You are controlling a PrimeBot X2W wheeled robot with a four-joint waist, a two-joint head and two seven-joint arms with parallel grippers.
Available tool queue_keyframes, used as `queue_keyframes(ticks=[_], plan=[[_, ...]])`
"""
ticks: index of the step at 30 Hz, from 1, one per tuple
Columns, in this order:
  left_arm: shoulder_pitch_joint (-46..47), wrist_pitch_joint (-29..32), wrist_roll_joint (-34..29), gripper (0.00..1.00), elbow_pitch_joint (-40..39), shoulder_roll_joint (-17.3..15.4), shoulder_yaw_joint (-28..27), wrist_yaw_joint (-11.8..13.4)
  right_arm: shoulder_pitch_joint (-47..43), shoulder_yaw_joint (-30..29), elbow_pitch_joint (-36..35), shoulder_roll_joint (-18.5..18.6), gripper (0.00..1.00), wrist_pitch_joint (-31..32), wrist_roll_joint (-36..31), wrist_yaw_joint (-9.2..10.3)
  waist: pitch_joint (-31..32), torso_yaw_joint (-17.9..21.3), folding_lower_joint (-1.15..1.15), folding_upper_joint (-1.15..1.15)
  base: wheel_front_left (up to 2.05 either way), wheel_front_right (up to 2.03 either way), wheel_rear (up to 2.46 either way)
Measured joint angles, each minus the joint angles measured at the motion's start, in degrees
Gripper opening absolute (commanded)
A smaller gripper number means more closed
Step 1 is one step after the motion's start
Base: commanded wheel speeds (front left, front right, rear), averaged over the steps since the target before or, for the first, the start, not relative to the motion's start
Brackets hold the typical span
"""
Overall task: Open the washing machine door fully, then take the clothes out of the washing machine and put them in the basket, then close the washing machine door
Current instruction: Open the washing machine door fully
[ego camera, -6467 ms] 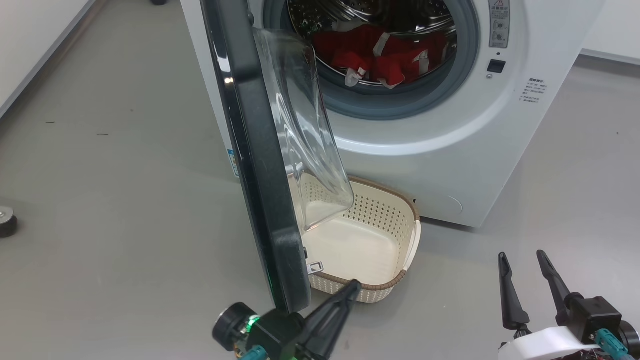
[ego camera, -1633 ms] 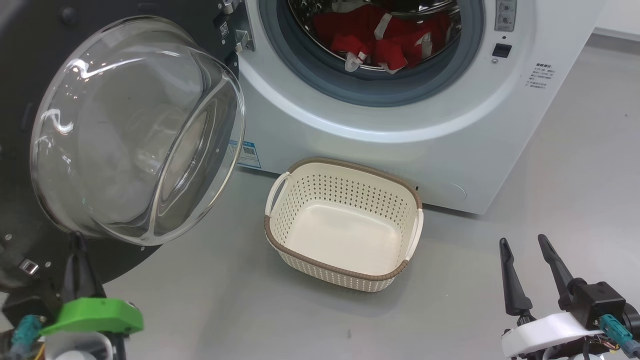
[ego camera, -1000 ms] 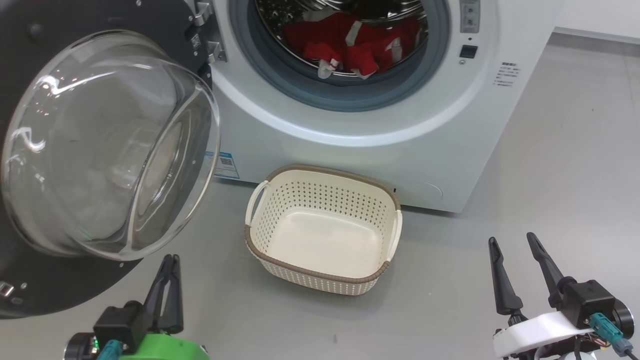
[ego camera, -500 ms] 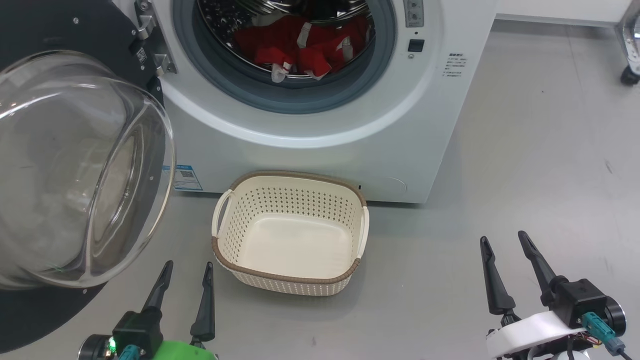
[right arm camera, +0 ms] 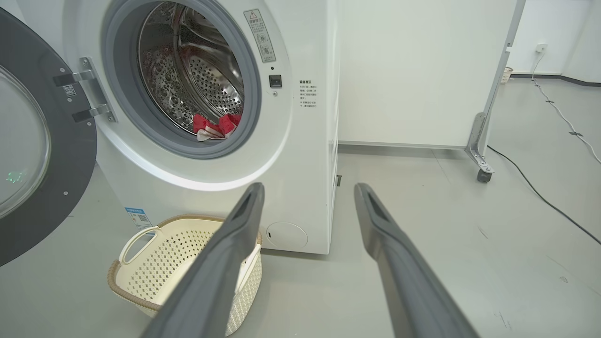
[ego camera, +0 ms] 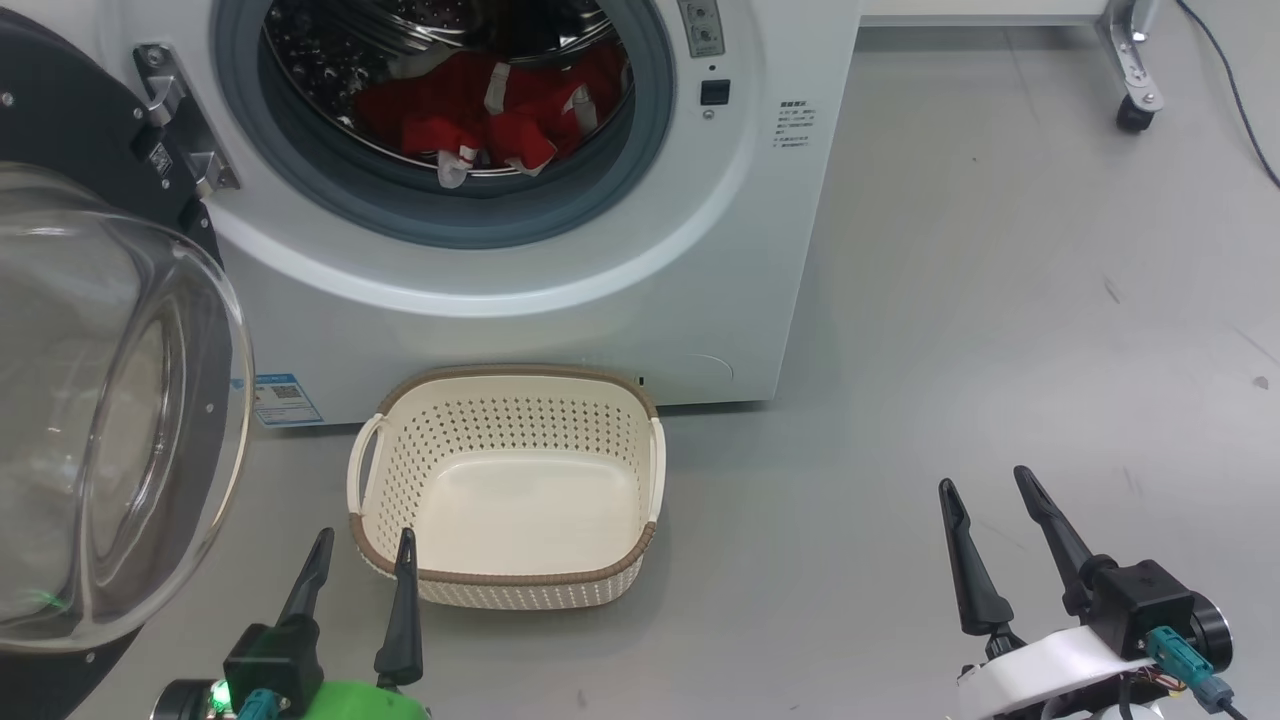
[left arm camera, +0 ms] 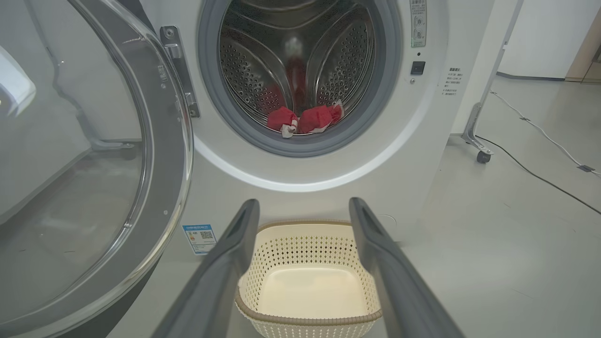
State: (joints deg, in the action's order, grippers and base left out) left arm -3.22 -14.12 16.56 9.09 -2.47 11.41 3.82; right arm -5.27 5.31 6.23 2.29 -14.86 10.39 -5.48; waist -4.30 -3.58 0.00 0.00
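At frame left, door: the washing machine door (ego camera: 110, 420) stands swung right back, glass bowl facing the camera, hinge at the upper left of the head view.
Change: earlier the left pincer (ego camera: 365, 540) had its 2 fingers pressed together below the door glass; now they stand spread, clear of the door and touching nothing. The whole head view has also slid sideways, which is the camera turning, not the machine moving.
Meaning: step 1, opening the door, looks done; unloading comes next and is not yet begun.
Clothes: the clothes (ego camera: 480, 115) lie at the front lip of the drum, upper centre, inside the washing machine (ego camera: 560, 300).
Basket: the basket (ego camera: 500, 577) sits empty on the floor at the machine's foot, lower centre, just beyond the left pincer's tips.
Right pincer: the right pincer (ego camera: 985, 480), lower right, has its fingers wide apart, holds nothing, and is well apart from basket and machine.
Next: likely a reach into the drum mouth; the grey gasket could snag fabric.
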Motion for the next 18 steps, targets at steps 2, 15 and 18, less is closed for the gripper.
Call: queue_keyframes(ticks=[2,15,18], plan=[[0.0,0.33,0.0,1.0,0.35,0.0,0.02,0.31,-0.01,0.11,0.04,0.0,1.0,0.0,0.0,0.01,0.29,0.76,0.0,0.0,0.0,0.0,0.0],[-0.01,1.52,-0.7,1.0,1.65,-0.01,0.78,1.12,-1.19,0.58,0.15,-0.01,1.0,0.0,0.62,0.16,2.0,2.33,0.0,0.0,0.0,0.0,0.0],[-0.01,1.52,-0.7,1.0,1.76,-0.01,0.94,1.47,-1.19,0.76,0.15,-0.01,1.0,0.0,0.69,0.36,2.18,2.35,0.0,0.0,0.0,0.0,0.0]])
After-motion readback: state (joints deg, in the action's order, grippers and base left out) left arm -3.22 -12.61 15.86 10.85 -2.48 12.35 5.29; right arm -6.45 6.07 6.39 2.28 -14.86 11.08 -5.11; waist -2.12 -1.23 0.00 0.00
